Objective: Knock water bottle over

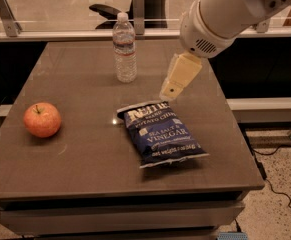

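Note:
The water bottle (124,48) stands upright toward the back of the table, clear and ribbed with a white cap and a pale label band. My gripper (170,90) hangs from the white arm to the right of the bottle, apart from it, its tip well above the table just behind the chip bag. The gripper holds nothing.
A blue bag of sea salt and vinegar chips (159,132) lies right of centre. A red apple (42,119) sits at the left. The brown table (80,159) ends at a front edge, with a counter and glass rail behind it.

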Action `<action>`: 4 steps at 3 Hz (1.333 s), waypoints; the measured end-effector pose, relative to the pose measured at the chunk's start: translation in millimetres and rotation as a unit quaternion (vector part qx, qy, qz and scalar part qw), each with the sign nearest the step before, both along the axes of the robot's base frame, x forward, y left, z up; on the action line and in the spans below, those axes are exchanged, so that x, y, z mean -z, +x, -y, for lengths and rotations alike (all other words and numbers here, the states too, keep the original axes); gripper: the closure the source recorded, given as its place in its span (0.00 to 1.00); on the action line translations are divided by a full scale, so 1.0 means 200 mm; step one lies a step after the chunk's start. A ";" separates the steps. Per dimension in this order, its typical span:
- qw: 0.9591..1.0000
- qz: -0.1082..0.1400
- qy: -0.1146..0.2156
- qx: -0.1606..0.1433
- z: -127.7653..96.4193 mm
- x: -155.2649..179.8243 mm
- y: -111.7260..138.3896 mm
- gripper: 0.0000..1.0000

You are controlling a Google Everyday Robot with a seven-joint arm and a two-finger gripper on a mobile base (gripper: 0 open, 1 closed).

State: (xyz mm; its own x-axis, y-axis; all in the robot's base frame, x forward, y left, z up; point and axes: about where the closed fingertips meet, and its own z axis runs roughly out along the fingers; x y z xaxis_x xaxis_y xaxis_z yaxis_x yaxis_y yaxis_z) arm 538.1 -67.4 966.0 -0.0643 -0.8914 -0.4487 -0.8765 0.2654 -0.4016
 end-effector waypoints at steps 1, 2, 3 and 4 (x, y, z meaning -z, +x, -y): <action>1.000 0.019 0.022 -0.001 -0.07 0.01 0.08 0.00; 0.999 0.027 0.046 -0.006 -0.13 0.04 0.16 0.00; 0.997 0.030 0.074 -0.021 -0.19 0.06 0.24 0.00; 0.993 0.031 0.105 -0.047 -0.27 0.07 0.32 0.00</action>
State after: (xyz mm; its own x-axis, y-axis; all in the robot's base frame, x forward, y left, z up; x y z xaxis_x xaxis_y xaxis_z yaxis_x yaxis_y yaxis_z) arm 601.4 -13.7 951.2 0.0477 -0.7784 -0.6259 -0.8764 0.2680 -0.4001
